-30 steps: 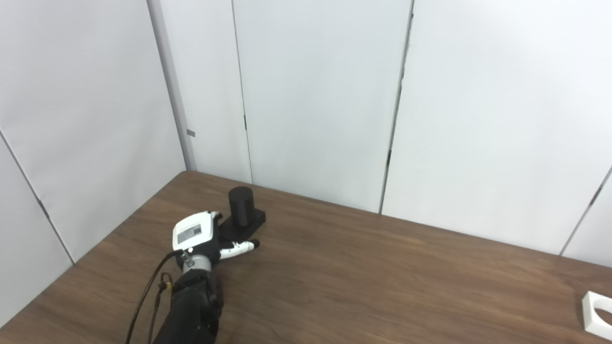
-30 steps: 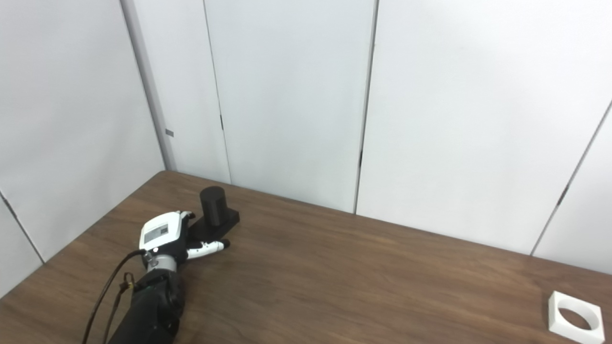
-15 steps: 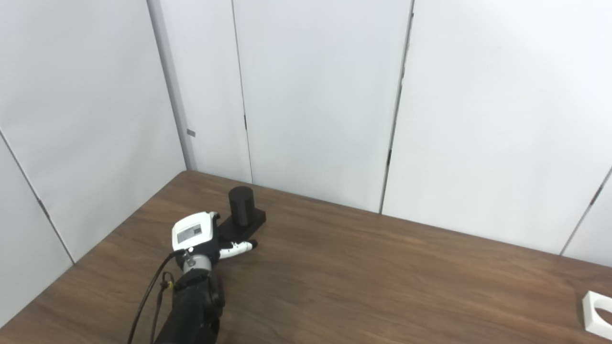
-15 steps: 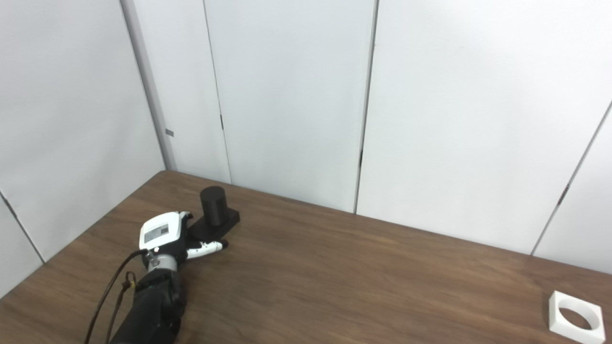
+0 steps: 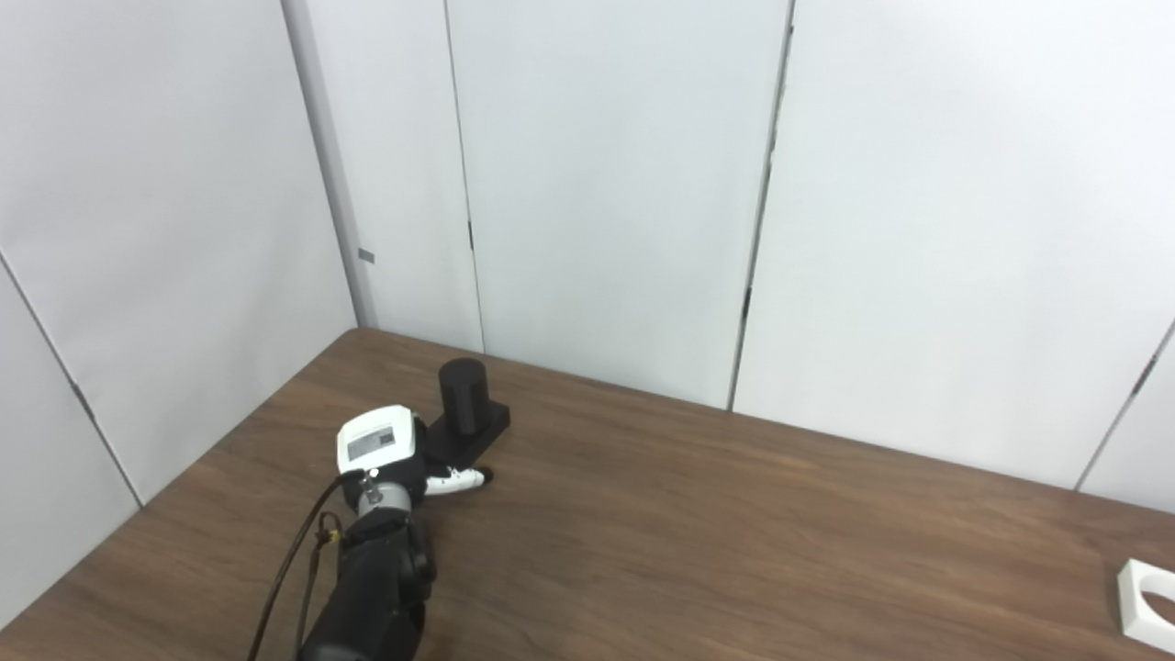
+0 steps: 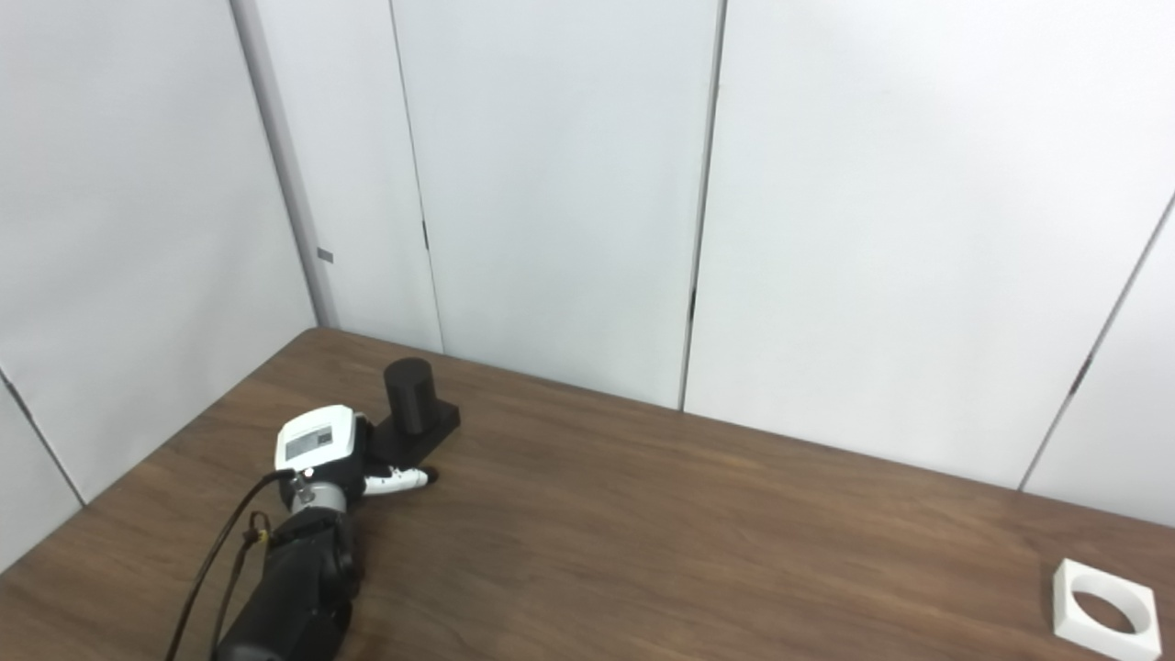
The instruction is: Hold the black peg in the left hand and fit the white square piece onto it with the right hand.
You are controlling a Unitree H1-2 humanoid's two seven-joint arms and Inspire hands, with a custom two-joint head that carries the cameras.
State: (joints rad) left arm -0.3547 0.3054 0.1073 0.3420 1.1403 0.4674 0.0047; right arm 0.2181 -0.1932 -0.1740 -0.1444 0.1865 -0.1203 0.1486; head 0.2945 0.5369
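Flanking cylindrical black peg [image 5: 462, 397], apparently: hand [image 5: 390, 450]

Matt black peg [image 5: 462, 397], wood-grain table [image 5: 698, 523]

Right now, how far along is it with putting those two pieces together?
Early on. Nothing is joined yet. The left hand is at the base of the black peg, which stands upright on the table; whether its fingers have closed on it cannot be seen. The white square piece lies untouched at the far right, and the right hand is out of view. Picking it up and fitting it remain.
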